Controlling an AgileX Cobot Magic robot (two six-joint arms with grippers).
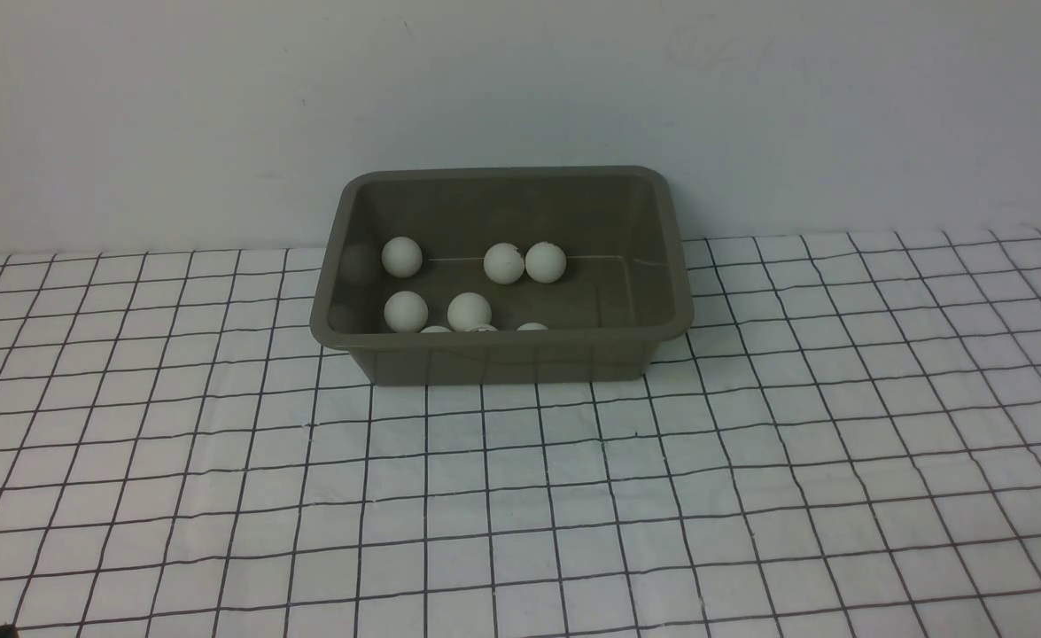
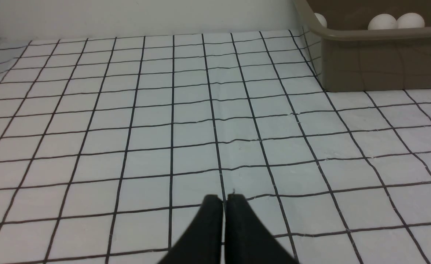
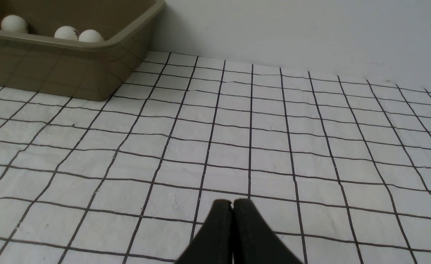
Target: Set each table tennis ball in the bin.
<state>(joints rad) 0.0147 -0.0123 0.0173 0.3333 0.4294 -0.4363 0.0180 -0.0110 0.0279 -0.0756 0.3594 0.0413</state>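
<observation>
My left hand [image 2: 223, 200] is pressed together on nothing, low over the checked white bench [image 1: 520, 496], well short of the olive-grey rectangular plastic bin [image 1: 502, 354]. The small matte white plastic balls [image 1: 469, 310] lie inside it; some may hide behind its near wall. Light, smooth and skittish, they want a gentle pinch across the middle. My right hand [image 3: 233, 202] is likewise together, empty.

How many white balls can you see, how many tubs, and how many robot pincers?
Small white plastic table tennis balls showing in the tub in the front view: 8, three of them only peeking over the near rim
Olive-grey rectangular plastic bin: 1
Black robot pincers: 2, the left pincer and the right pincer, both shut and empty
Total: 11
</observation>
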